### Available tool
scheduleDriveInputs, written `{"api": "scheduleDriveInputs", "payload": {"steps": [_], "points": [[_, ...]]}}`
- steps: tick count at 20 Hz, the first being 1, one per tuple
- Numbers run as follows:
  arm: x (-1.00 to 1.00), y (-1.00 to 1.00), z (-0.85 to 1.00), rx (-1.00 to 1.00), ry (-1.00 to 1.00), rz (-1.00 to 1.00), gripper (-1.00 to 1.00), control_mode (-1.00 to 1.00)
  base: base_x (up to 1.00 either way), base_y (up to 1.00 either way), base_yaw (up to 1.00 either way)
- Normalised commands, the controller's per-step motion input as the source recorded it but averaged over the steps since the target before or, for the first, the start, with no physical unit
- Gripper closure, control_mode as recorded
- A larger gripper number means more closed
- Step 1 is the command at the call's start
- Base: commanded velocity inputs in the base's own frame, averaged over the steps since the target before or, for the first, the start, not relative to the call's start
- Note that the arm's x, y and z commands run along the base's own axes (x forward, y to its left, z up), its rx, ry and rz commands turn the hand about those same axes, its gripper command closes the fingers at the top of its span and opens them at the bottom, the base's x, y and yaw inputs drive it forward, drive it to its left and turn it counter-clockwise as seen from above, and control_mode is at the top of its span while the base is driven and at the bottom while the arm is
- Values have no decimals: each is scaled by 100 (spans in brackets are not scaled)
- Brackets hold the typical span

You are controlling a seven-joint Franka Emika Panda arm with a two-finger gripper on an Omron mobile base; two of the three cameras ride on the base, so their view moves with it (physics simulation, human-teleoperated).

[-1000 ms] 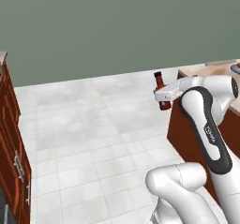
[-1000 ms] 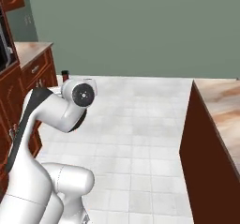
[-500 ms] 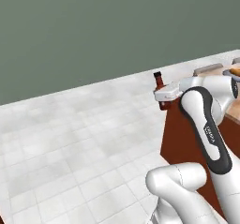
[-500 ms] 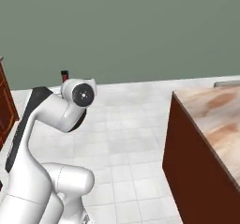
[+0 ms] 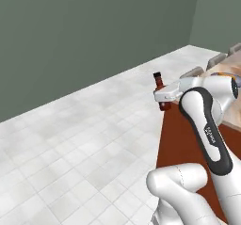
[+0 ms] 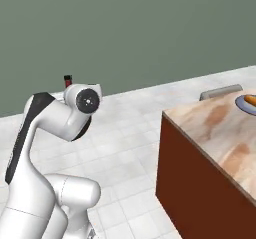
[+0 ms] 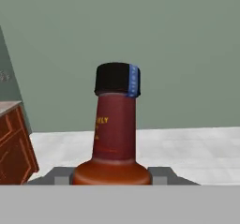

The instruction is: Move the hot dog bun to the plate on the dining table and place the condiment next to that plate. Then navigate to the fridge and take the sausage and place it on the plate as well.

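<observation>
I am gripping the condiment [image 7: 114, 138] upright with my gripper [image 5: 164, 98], jaws clamped on its body; rigid, smooth, probably slippery, so holding low.

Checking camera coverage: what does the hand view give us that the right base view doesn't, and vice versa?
Hand view: the condiment label and body seated in the tool, plus a wood cabinet at the left.
Right base view: the dining table with the hot dog bun on the plate.
Both: the condiment's black cap, green wall, tiled floor.
</observation>
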Motion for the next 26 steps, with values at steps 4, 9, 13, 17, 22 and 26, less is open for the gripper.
{"api": "scheduleDriveInputs", "payload": {"steps": [4, 9, 13, 17, 22, 26], "points": [[0, 0, 0, 0, 0, 0, 100, 100, 93, 90, -54], [0, 0, 0, 0, 0, 0, 100, 100, 68, 99, -58], [0, 0, 0, 0, 0, 0, 100, 100, 45, 100, -59], [0, 0, 0, 0, 0, 0, 100, 100, 36, 100, -58], [0, 0, 0, 0, 0, 0, 100, 100, 34, 100, -57], [0, 0, 0, 0, 0, 0, 100, 100, 33, 100, -57]]}}
